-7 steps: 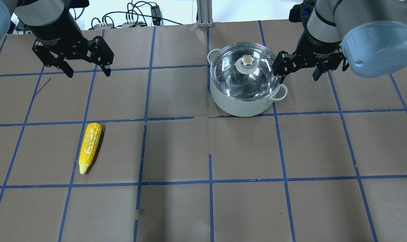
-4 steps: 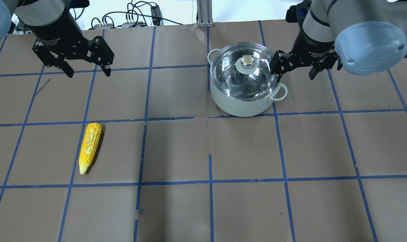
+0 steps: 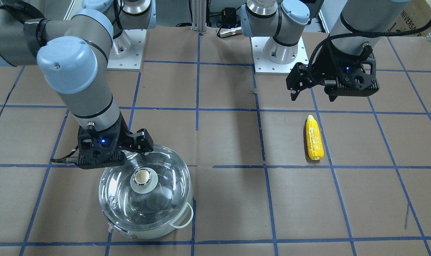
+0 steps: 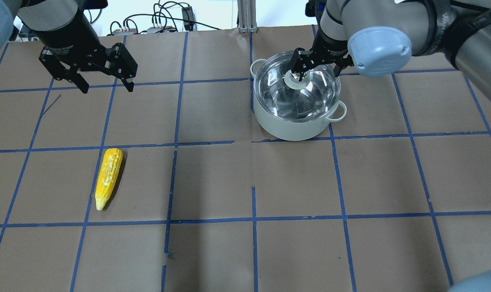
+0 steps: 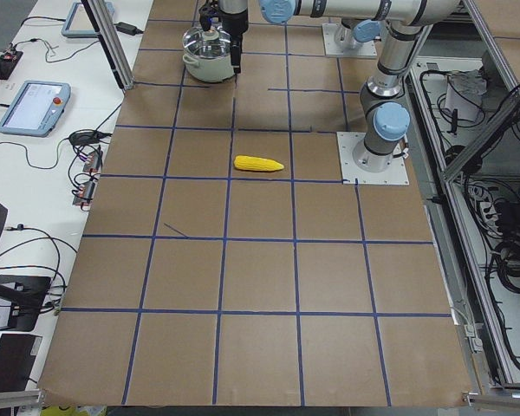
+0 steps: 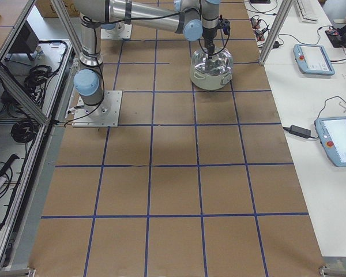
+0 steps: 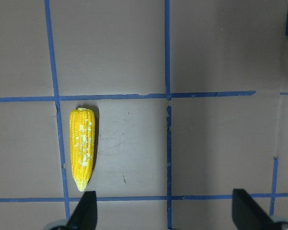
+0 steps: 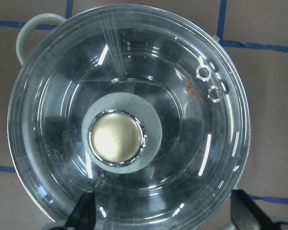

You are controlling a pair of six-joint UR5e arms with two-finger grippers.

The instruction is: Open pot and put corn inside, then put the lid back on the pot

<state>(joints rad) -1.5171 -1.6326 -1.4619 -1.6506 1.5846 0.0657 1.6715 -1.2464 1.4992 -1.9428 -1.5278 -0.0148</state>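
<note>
The pot (image 4: 286,127), pale mint-white with two loop handles, stands at the back right of the table, and its clear glass lid (image 4: 314,99) is on it. My right gripper (image 4: 317,72) is open and hovers over the lid. In the right wrist view the beige-gold knob (image 8: 116,138) lies a little left of centre between the fingertips (image 8: 84,213). The yellow corn (image 4: 108,176) lies flat on the table at the front left, with its point toward the front. My left gripper (image 4: 107,89) is open and empty. It hangs high behind the corn, which shows in the left wrist view (image 7: 82,146).
The brown table cover carries a blue tape grid (image 4: 253,219). Cables and an aluminium post (image 4: 245,14) sit at the back edge. The arm base plates (image 3: 277,53) stand on the robot's side. Tablets (image 6: 314,57) lie on a side table beyond the pot.
My right gripper has moved left from beside the pot's right rim to above the lid's knob, and it stays open. The left arm, corn, pot and lid have not moved.
</note>
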